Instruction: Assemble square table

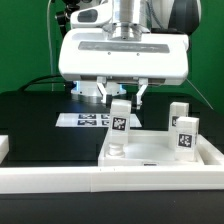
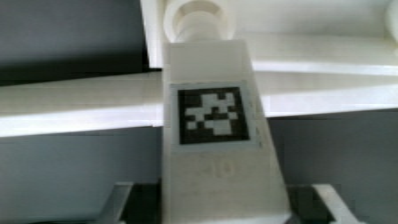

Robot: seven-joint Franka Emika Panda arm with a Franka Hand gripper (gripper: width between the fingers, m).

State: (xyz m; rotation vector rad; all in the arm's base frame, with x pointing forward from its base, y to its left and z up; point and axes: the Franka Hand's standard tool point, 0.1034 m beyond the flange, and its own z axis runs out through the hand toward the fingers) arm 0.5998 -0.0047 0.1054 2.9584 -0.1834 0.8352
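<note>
The end effector (image 1: 119, 97) grips a white tagged leg (image 1: 119, 125) upright, jaws closed on its top; directly under it the leg's foot meets the square tabletop (image 1: 160, 150) at a corner; this looks like seating and screwing in; next it likely calls for twisting while keeping it plumb; beyond it, to the exterior view's right, two legs (image 1: 183, 128) stand on the slab; the joint itself is hidden, the fourth leg unseen.
</note>
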